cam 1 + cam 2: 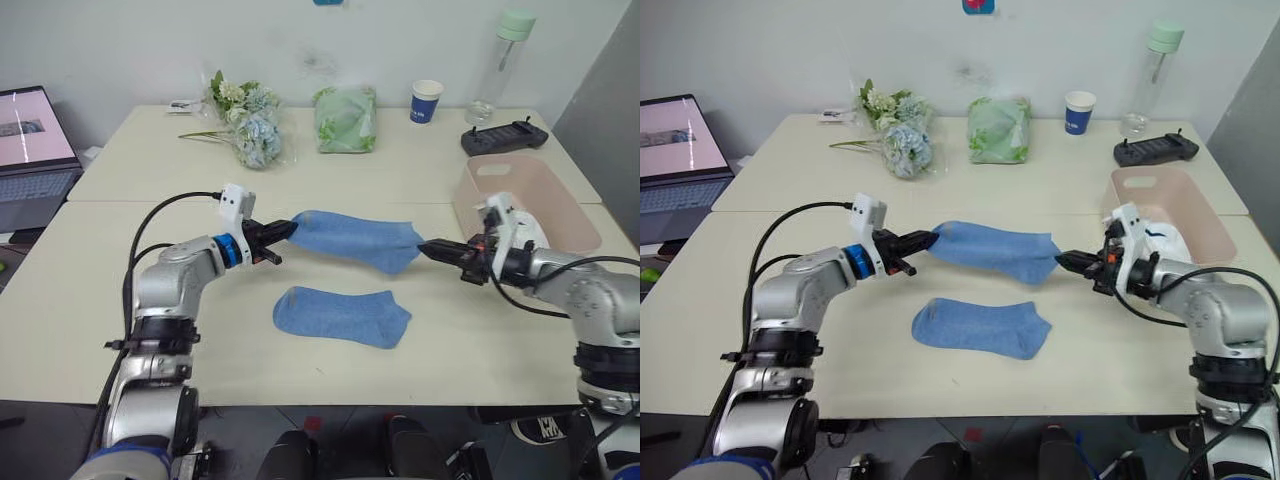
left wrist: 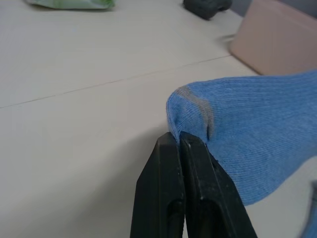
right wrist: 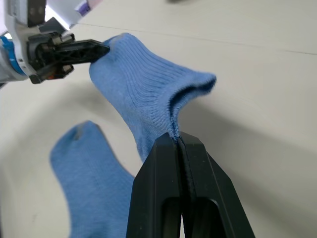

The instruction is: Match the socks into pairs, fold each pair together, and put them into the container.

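A light blue sock (image 1: pixel 350 238) hangs stretched above the table between both grippers. My left gripper (image 1: pixel 290 229) is shut on its toe end (image 2: pixel 190 106). My right gripper (image 1: pixel 424 247) is shut on its cuff (image 3: pixel 190 91). A second light blue sock (image 1: pixel 342 316) lies flat on the table just below it, nearer the front edge. The pale pink container (image 1: pixel 548 178) stands at the right, behind my right arm, with something white (image 1: pixel 1160 243) inside it.
At the back of the table lie a bunch of flowers (image 1: pixel 246 125), a green cloth bundle (image 1: pixel 346 119), a blue-and-white paper cup (image 1: pixel 426 101), a clear bottle (image 1: pixel 500 62) and a black controller (image 1: pixel 503 136). A laptop (image 1: pixel 35 155) stands at the far left.
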Controlling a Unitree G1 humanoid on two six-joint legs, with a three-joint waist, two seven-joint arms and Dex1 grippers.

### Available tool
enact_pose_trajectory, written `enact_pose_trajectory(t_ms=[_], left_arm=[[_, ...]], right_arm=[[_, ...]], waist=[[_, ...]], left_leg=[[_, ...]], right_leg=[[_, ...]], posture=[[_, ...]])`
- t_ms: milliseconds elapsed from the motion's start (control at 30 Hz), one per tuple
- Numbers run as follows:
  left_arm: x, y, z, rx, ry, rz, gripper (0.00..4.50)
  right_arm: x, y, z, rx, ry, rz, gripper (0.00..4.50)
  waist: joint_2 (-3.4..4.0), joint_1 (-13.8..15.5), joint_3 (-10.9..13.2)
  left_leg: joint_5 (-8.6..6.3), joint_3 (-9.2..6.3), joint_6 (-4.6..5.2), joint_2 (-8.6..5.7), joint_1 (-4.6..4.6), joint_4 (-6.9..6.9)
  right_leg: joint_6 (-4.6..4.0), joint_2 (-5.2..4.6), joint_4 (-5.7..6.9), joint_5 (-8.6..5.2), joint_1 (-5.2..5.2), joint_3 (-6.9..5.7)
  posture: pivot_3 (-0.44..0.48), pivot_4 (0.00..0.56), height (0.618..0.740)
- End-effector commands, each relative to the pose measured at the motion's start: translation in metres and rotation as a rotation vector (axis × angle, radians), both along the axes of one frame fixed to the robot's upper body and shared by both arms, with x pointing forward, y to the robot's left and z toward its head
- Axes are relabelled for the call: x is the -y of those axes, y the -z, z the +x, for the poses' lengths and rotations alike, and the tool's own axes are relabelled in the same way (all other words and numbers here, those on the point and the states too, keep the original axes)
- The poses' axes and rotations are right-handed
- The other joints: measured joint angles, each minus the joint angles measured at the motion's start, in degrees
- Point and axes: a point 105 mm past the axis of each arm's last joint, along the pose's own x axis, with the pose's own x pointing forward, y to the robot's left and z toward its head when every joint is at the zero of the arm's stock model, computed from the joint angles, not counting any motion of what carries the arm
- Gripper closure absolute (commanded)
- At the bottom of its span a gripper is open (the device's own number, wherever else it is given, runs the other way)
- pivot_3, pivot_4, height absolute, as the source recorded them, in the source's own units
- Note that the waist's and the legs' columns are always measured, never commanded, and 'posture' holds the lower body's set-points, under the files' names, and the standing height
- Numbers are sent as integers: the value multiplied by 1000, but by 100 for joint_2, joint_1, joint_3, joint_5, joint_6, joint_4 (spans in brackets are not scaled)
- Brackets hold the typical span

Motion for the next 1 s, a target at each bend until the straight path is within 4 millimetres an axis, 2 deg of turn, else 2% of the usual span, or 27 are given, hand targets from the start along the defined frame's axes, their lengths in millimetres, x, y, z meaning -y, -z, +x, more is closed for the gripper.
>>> enact_pose_trajectory(t_ms=[33,233,367,567,733,1000], left_arm=[[-1,-8,-36,3,8,16,4481],[11,3,-67,-46,13,38,4481],[12,24,-87,-109,-17,57,4481],[3,28,-91,-119,-42,95,4481],[-6,31,-96,-133,-44,115,4481],[-6,47,-96,-137,-38,163,4481]], right_arm=[[0,-3,-27,-12,-50,-3,4500],[-4,8,-42,-50,-45,0,4500],[-10,23,-48,-96,-55,-1,4500],[-7,27,-56,-125,-70,-10,4500],[-14,26,-75,-181,-157,33,4500],[-17,52,-63,-226,-81,-4,4500]], waist=[[0,0,-1],[0,23,0],[0,11,-2],[0,42,-1],[0,31,-1],[0,32,-1]], left_leg=[[-1,-1,1,2,3,-3],[-1,4,4,-2,9,3],[-3,10,5,-4,9,-7],[-3,9,6,-7,11,0],[-3,10,6,-3,9,-6],[-3,11,7,-4,11,-4]], right_leg=[[1,0,-2,-1,4,0],[1,1,7,1,13,4],[3,4,-8,-1,11,5],[1,5,0,0,16,2],[2,5,-8,-1,13,0],[1,6,-5,-1,15,1]], posture=[[0,150,740],[0,150,740],[0,150,740],[0,150,740],[0,150,740],[0,150,740]])
